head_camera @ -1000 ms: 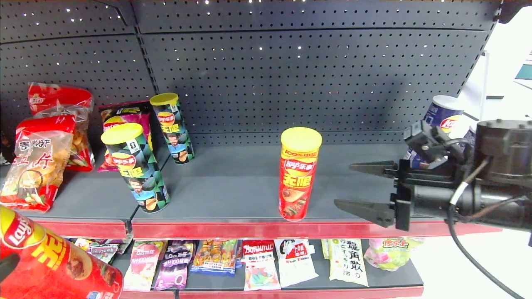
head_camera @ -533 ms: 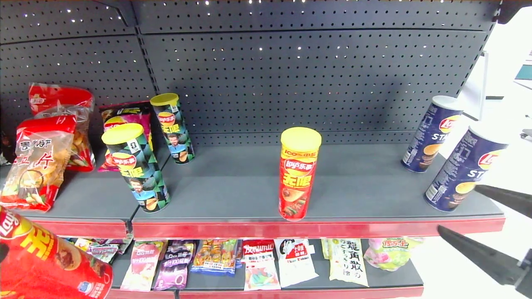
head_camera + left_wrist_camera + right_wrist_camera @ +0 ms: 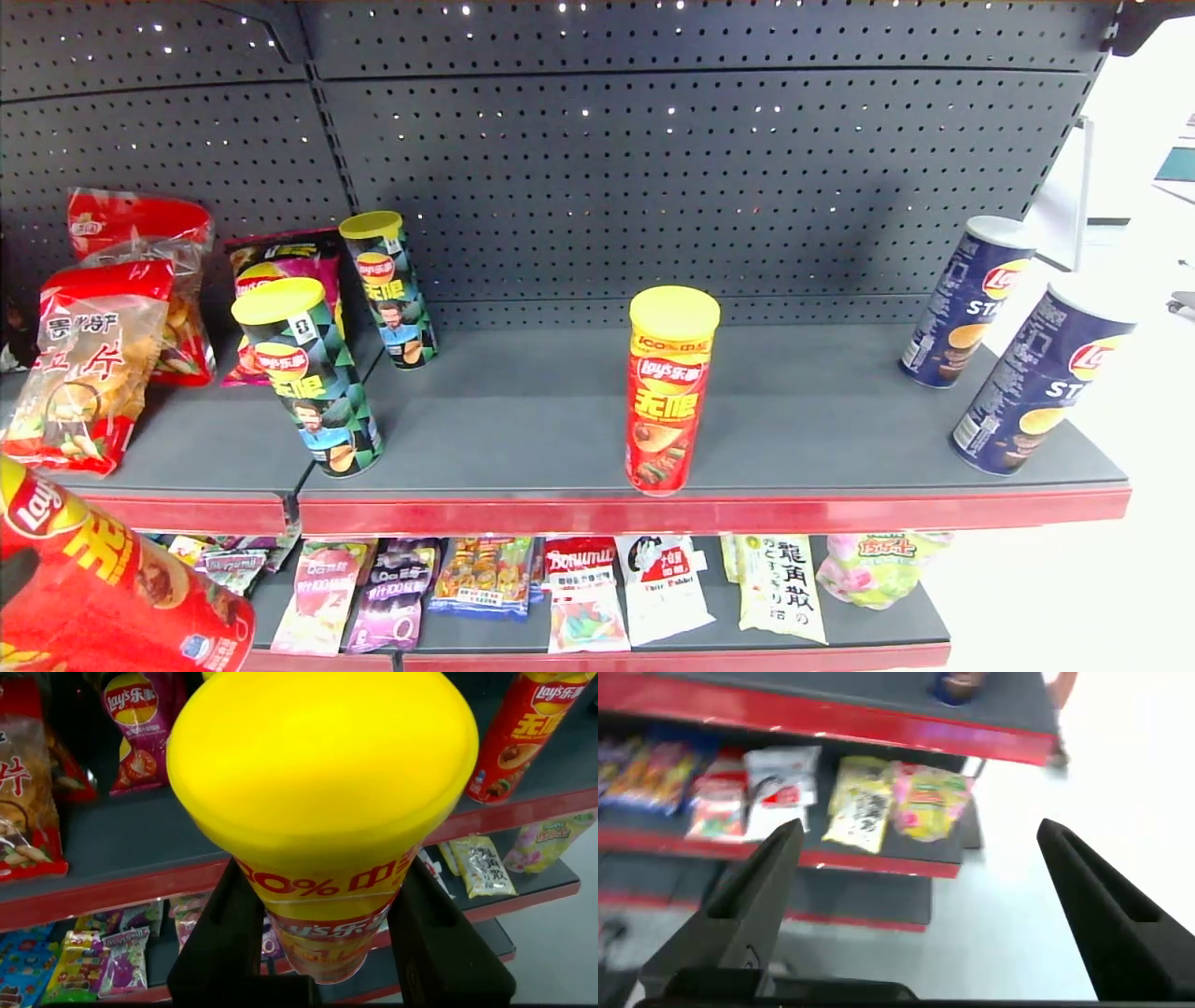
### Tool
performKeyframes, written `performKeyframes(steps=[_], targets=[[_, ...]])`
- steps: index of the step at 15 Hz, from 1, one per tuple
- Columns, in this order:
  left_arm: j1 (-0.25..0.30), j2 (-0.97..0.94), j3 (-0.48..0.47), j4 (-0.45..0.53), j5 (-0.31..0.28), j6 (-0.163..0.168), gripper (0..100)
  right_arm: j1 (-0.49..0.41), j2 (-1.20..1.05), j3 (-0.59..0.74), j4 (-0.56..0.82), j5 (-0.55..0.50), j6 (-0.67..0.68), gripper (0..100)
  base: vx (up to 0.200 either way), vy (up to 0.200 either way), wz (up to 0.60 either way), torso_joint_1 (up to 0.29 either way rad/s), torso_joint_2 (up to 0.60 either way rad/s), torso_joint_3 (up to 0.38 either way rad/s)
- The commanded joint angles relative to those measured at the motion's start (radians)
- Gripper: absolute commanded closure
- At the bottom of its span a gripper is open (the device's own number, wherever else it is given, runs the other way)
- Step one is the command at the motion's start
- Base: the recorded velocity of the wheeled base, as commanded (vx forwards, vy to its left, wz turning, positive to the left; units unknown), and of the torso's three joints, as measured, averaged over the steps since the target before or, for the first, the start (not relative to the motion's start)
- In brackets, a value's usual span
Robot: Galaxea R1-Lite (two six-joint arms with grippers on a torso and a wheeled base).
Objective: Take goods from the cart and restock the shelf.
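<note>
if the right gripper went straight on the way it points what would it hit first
Likely the green packet at the end of the lower shelf; the right gripper, open, points about there. Nothing shows in between, but depth is unclear, so it could be the shelf's red lip instead.

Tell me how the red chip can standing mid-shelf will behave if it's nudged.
The red chip can is tall and narrow, so it probably tips easily. It stands near the shelf's front lip, so once down it could roll off. Its tube looks rigid, likely light.
</note>
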Motion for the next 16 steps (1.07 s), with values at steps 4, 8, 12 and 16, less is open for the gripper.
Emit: performKeyframes(steps=[4,8,12,16], targets=[[-0.003,0.008,0.004,-0.002,-0.011,0.002,100,-0.020,-0.074,0.345,-0.363,0.010,-0.045,0,0.000,0.000,0.00,0.000,0.00,0.000],[-0.001,0.008,0.006,-0.001,-0.011,0.001,100,-0.020,-0.063,0.382,-0.436,0.340,-0.005,0,0.000,0.000,0.00,0.000,0.00,0.000],[-0.003,0.008,0.004,-0.002,-0.010,-0.001,100,-0.163,-0.092,0.380,-0.436,0.180,0.007,0,0.000,0.000,0.00,0.000,0.00,0.000],[-0.003,0.009,0.004,-0.001,-0.011,0.001,100,-0.163,-0.173,0.388,-0.441,0.196,0.015,0,0.000,0.000,0.00,0.000,0.00,0.000]])
